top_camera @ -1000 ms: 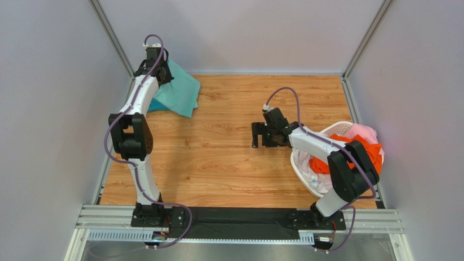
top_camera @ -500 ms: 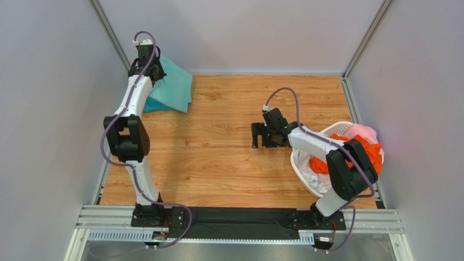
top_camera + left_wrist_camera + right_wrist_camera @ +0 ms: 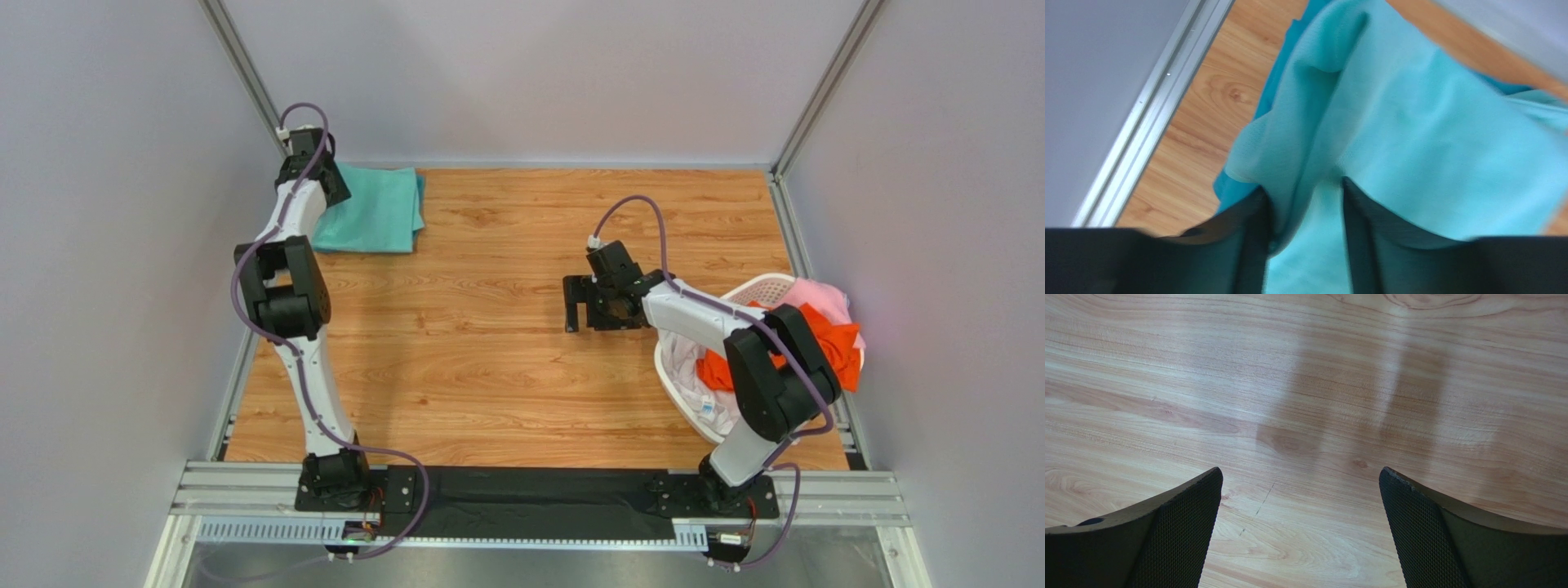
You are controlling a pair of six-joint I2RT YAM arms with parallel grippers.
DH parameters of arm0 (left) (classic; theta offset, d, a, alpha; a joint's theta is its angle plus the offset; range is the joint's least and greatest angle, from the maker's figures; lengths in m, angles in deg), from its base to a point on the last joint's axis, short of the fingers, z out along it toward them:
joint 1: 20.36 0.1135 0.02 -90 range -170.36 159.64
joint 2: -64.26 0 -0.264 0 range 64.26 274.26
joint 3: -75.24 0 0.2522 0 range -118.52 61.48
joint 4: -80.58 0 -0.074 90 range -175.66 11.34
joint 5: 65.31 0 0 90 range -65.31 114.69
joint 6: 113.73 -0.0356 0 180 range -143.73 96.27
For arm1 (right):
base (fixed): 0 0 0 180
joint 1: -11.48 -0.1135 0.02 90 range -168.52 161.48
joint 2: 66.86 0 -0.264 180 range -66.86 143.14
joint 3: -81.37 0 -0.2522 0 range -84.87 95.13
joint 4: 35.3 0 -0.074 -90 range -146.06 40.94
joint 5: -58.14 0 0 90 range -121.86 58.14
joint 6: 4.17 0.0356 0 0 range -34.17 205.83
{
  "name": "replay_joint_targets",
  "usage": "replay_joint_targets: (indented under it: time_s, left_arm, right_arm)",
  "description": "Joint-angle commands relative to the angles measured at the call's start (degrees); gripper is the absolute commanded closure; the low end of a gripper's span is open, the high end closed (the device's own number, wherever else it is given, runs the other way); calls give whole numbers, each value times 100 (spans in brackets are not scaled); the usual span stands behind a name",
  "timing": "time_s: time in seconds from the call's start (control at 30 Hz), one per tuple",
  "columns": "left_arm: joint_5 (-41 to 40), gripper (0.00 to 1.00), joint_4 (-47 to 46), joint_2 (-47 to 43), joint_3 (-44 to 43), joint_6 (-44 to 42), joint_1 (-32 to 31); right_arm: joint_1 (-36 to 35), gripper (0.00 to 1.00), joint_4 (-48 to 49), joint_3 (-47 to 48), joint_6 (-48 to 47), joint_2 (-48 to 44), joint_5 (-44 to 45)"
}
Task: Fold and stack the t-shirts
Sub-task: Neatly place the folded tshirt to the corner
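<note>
Left jaws: partly apart, a fold of the mint t-shirt (image 3: 1413, 135) between them, far-left corner | Right jaws: wide apart over the surface (image 3: 1303, 386), well away from it.

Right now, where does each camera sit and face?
Top external: above and behind, looking down on the table; left arm and right arm show.
Left wrist: looks past left claw onto the mint t-shirt.
Right wrist: looks down at bare wood; open right claw shows.
Shared: top and left wrist both show that t-shirt.
</note>
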Motion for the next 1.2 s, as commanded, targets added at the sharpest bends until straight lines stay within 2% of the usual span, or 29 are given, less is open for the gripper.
replay_joint_targets:
  time_s: [0.0,0.1,0.17,0.2,0.33,0.43,0.53,0.67,0.83,0.87,0.97,1.03,1.17]
  left_arm:
    - [-411,42,50,372,-676,-73,50]
    - [-835,26,253,470,-784,15,50]
    - [-818,7,236,382,-731,33,50]
    - [-800,0,244,321,-705,68,50]
    - [-1177,0,279,5,-477,454,50]
    - [-1169,0,297,-302,-266,621,41]
    - [-1625,0,280,-680,86,955,-29]
    - [-1284,0,200,-1076,376,929,-160]
    - [-844,0,-650,-1630,1061,367,-424]
    - [-539,0,-730,-1639,1088,280,-442]
    - [-21,0,-784,-1421,844,-10,-442]
    - [26,0,-618,-1034,554,-46,-433]
    - [96,0,-152,-138,-648,-301,-390]
  right_arm:
    - [18,0,-42,262,-75,80,105]
    - [18,0,-51,262,-57,106,105]
    - [18,0,-60,271,-22,115,105]
    - [9,0,-68,280,-22,98,70]
    - [-9,0,-60,253,4,-7,79]
    - [-17,0,-69,218,-5,-122,105]
    - [-35,0,-86,183,4,-210,114]
    - [-61,0,-86,113,13,-473,158]
    - [-61,0,-77,-28,22,-772,228]
    - [-61,0,-86,-71,22,-816,245]
    - [-61,0,-86,-124,4,-878,280]
    - [-61,0,-104,-125,4,-861,316]
    - [-61,0,-148,-46,-31,-790,500]
